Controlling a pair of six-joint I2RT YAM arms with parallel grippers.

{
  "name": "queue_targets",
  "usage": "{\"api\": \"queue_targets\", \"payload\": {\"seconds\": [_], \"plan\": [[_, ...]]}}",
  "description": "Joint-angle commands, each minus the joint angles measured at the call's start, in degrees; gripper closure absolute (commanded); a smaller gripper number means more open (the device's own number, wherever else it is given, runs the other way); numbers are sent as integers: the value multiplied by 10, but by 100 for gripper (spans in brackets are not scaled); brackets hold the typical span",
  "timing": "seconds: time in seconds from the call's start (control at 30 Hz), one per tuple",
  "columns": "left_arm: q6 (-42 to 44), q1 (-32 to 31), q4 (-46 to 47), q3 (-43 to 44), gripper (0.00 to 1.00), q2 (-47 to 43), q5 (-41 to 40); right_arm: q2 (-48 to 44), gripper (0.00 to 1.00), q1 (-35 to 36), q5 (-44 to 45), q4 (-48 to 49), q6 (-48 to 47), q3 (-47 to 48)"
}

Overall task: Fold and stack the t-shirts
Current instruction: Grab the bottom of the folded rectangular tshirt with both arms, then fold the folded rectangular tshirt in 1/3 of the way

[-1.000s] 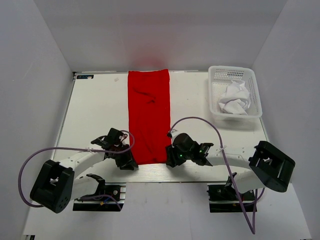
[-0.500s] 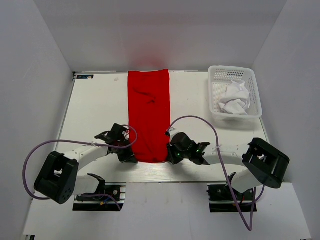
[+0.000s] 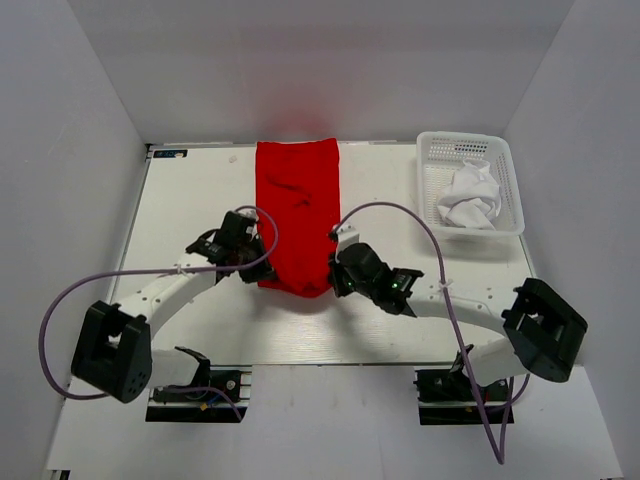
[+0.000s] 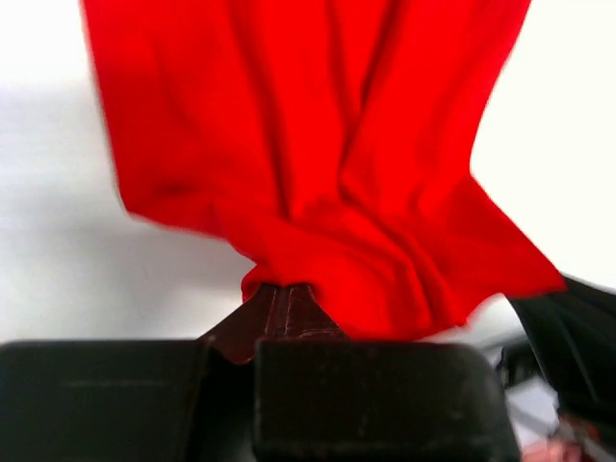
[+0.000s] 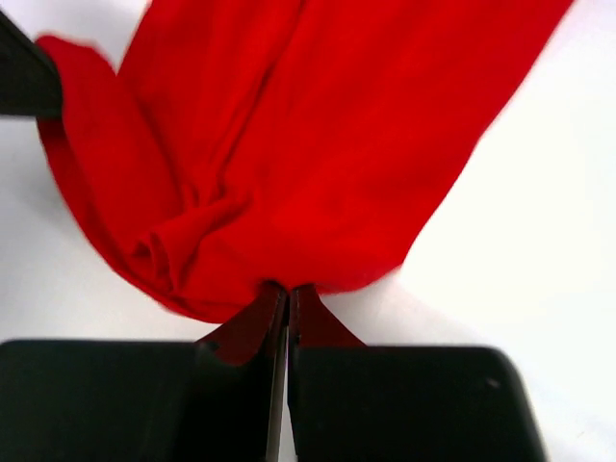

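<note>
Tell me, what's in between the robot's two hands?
The near end of the red t-shirt stretches between the left gripper and the right gripper, and each pinches a corner of it. The top view shows this; nothing else lies there.

Red t-shirt [image 4: 327,192], left wrist view: cut off by the top edge, ahead of the left gripper [image 4: 287,294]; its left border is blurred.
Left gripper, pinch point: buried under a bunched fold.
Red t-shirt, right wrist view: cut off by the top edge, ahead of the right gripper [image 5: 287,292].
Dark shape [image 5: 17,72]: up and left of the right gripper, cropped; identity cannot be told.
Dark body [image 4: 568,332]: right of the left gripper, cropped and blurred.
White t-shirt [image 3: 468,197]: crumpled in the basket [image 3: 430,150], well apart from the right gripper; sleeves and collar indistinguishable.
</note>
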Motion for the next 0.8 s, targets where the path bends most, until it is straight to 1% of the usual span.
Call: {"api": "queue_targets", "payload": {"seconds": [0.0,0.03,0.07,0.13,0.17,0.2,0.3,0.37,0.4,0.53,0.57,0.67,0.77], "plan": [[6,7,8,71,100,28,-85,36,100,-13,97,24,-23,56],[6,7,8,84,100,38,-96,53,100,-25,105,24,-30,67],[6,12,8,98,100,57,-103,63,100,-30,121,23,-36,99],[11,12,8,139,100,79,-117,97,100,-49,123,19,-44,122],[11,18,8,153,100,91,-124,105,100,-53,125,20,-49,155],[19,18,0,184,100,116,-135,127,100,-59,125,18,-53,165],[19,30,-14,236,100,147,-159,163,100,-82,107,23,-64,219],[30,36,5,248,100,168,-160,178,100,-98,103,20,-71,238],[30,42,11,264,100,177,-154,199,100,-107,102,18,-78,265],[41,61,11,314,100,232,-149,237,100,-131,84,18,-94,314],[47,61,28,327,100,241,-143,257,100,-133,77,17,-96,329],[52,72,49,353,100,275,-138,278,100,-146,65,16,-104,365],[67,79,49,390,100,317,-132,336,100,-160,59,-3,-108,410]]}}
